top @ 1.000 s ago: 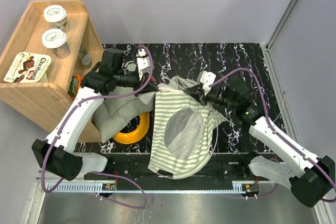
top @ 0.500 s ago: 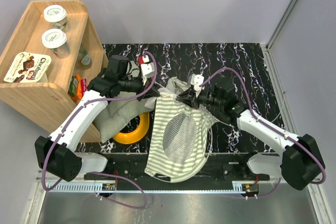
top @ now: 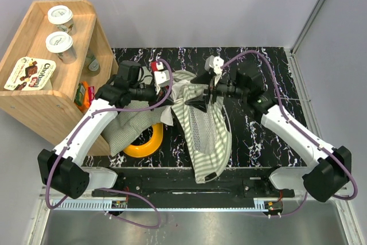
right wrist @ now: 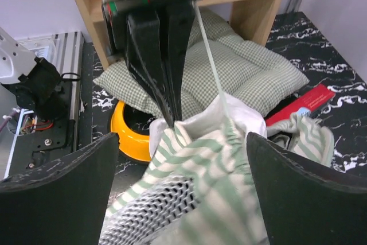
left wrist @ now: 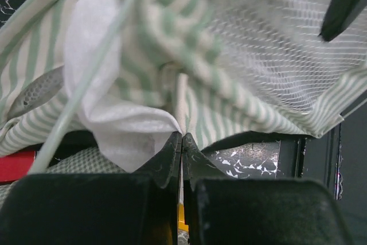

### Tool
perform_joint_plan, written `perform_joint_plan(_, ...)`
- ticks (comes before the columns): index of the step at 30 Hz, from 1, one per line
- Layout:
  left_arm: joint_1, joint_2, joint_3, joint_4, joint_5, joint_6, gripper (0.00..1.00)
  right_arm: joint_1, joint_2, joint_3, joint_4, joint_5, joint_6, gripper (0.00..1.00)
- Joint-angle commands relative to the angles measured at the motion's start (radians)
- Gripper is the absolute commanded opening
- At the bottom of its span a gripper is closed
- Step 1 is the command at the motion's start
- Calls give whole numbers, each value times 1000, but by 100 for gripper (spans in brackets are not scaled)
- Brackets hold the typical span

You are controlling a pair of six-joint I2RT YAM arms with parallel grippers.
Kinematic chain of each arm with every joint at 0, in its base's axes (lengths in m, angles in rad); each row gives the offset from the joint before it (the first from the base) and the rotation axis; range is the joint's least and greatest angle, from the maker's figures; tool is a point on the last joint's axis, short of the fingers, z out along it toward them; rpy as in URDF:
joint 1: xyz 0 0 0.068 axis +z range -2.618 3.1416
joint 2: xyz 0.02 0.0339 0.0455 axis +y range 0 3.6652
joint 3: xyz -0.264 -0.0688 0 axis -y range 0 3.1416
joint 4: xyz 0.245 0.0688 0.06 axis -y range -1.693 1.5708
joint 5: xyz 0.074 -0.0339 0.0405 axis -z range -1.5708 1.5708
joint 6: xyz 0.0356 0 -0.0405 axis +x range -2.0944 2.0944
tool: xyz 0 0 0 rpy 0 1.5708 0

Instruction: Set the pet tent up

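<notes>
Top external view, from the left: a wooden shelf (top: 26, 107) stands at the table's (top: 264, 61) left edge, with a checked cushion (top: 123, 130) and a yellow ring (top: 146, 144) at its foot. Next comes the left gripper (top: 170, 101), its jaws pressed together on a fold of the pet tent (top: 206, 133). The left wrist view shows the fingertips (left wrist: 172, 147) meeting on white lining and striped cloth beside a thin pole.

The tent hangs from that pinch in the middle of the table and drapes to its near edge. A second ago it lay broad, stretched between both arms with the mesh window flat. Now it has folded into a narrow strip, the mesh creased.

The cause is on the right: the right gripper (top: 194, 90), which was clamped on the tent's upper edge, has let go. The right wrist view shows its jaws spread wide on either side of the bunched cloth, gripping nothing.

So only one hold is left and the tent is not yet standing. The right arm probably needs a fresh grip, on a pole or a seam, before the frame can be opened out
</notes>
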Motion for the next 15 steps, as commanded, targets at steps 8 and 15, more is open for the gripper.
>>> perform_joint_plan(8,1,-36,23,16,-13,51,0,-3,59,304,-273,66,68,98)
perform_joint_plan(15,1,-51,19,8,-32,55,0,-1,300,758,-705,141,-92,72)
